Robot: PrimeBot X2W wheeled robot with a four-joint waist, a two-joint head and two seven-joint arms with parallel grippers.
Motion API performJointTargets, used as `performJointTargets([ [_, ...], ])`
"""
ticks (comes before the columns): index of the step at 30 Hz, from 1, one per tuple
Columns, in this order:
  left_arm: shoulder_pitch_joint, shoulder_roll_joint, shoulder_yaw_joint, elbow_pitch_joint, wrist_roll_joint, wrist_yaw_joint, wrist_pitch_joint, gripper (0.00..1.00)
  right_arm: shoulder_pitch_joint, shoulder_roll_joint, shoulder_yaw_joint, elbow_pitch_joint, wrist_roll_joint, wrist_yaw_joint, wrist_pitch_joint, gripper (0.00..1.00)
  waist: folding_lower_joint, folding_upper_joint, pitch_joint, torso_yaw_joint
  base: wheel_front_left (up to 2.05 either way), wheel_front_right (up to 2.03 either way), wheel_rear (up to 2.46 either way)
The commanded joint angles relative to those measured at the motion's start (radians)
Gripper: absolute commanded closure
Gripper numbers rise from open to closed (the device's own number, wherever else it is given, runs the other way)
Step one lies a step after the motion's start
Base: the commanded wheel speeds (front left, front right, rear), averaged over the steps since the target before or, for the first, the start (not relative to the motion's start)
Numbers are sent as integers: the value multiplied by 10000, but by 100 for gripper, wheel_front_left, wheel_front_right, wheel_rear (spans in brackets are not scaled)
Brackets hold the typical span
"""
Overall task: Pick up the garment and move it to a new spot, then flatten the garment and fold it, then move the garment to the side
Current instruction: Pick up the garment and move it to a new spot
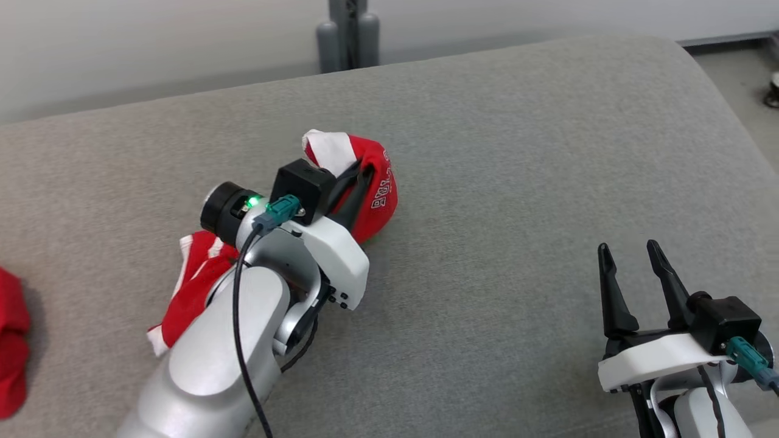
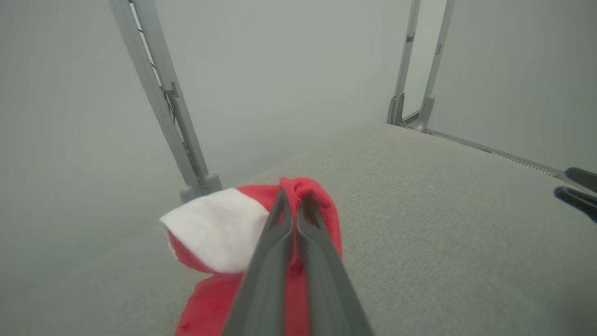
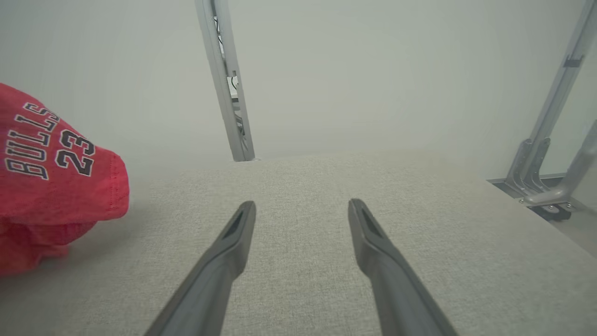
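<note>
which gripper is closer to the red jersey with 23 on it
Left. The left gripper has its jaws shut on a fold of the jersey. The right gripper sits open off to the jersey's right, over the cushion, not touching the cloth.

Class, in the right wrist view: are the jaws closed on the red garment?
No: the jaws stand open above the grey cushion, apart from the red garment.
</note>
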Motion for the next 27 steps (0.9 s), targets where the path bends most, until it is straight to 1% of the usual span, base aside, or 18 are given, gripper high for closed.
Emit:
performJointTargets([
  [1,-127,-73,-91,311,-14,-104,-42,100,-86,-46,23,64,107,19,-84,0,0,0,489,-965,0,0,0],
  [3,-198,-222,-267,866,6,-215,-1,100,-67,-47,-29,162,216,19,-97,0,0,0,572,-1228,0,0,0],
  [4,-228,-309,-310,1079,-33,-248,-70,68,-58,-45,-50,199,251,19,-103,0,0,0,616,-1328,0,0,0],
  [5,-279,-363,-433,1313,31,-328,-86,0,-48,-43,-76,220,302,19,-106,0,0,0,650,-1394,0,0,0],
  [9,-308,-620,-675,1814,-65,-574,-468,0,-38,-41,-176,111,410,19,-100,0,0,0,712,-1448,0,0,0],
  [12,-210,-746,-864,1783,-124,-680,-754,0,-42,-42,-228,0,418,21,-103,0,0,0,685,-1279,0,0,0],
  [14,-144,-775,-969,1653,-31,-640,-932,0,-37,-46,-253,-90,403,21,-102,0,0,0,632,-1081,0,0,0],
  [19,89,-553,-778,999,5,-309,-1384,0,-50,-52,-358,-249,258,19,-102,0,0,0,422,-471,0,0,0],
  [23,375,-91,-350,307,-12,171,-1586,0,-63,-50,-442,-335,131,19,-103,0,0,0,248,63,0,0,0],
  [27,878,484,379,-365,-330,690,-1721,0,-62,-48,-439,-363,15,19,-103,0,0,0,72,548,0,0,0],
])
